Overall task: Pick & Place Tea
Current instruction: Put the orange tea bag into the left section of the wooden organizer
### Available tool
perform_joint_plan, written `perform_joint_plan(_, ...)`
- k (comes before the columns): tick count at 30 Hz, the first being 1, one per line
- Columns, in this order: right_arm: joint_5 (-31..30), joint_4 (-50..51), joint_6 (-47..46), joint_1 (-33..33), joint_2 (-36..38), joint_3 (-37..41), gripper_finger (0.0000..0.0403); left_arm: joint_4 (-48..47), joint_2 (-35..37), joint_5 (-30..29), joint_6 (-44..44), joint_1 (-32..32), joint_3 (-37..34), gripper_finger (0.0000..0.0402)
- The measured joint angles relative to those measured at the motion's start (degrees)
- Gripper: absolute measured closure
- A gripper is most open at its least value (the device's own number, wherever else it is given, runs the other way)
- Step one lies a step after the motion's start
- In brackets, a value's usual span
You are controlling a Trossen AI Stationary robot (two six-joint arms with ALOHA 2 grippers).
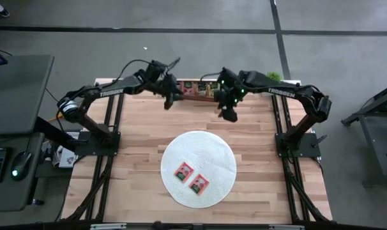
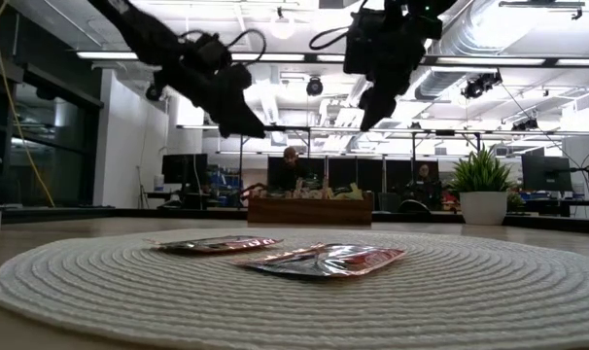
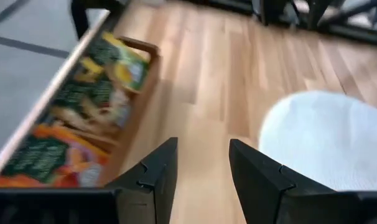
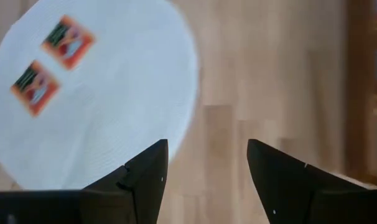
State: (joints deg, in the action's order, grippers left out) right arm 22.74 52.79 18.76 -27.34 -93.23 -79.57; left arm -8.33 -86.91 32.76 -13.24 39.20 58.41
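The light wooden surface (image 1: 136, 137) carries a round white woven mat (image 1: 216, 150) toward its near side, and a brown wooden tray (image 1: 195, 94) filled with tea packets sits along its far edge. Two red tea packets (image 1: 184, 170) (image 1: 199, 184) lie flat on the mat, just beside each other.
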Motion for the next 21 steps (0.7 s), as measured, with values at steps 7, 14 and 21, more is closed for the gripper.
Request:
perform_joint_plan(7, 0.85, -6.52, 2.24, 7.76, -0.04, 6.34, 0.0192, -1.64, 4.42, -15.39, 6.56, -13.39, -2.61, 0.0259)
perform_joint_plan(14, 1.79, -15.19, 2.74, 14.7, -0.04, 10.5, 0.0194, 1.03, 8.92, -32.13, 24.3, -28.91, -12.85, 0.0259)
perform_joint_plan(21, 3.02, -29.2, 0.08, 20.26, -0.02, 14.49, 0.0194, 10.93, 10.08, -50.22, 47.54, -47.39, -21.19, 0.0259)
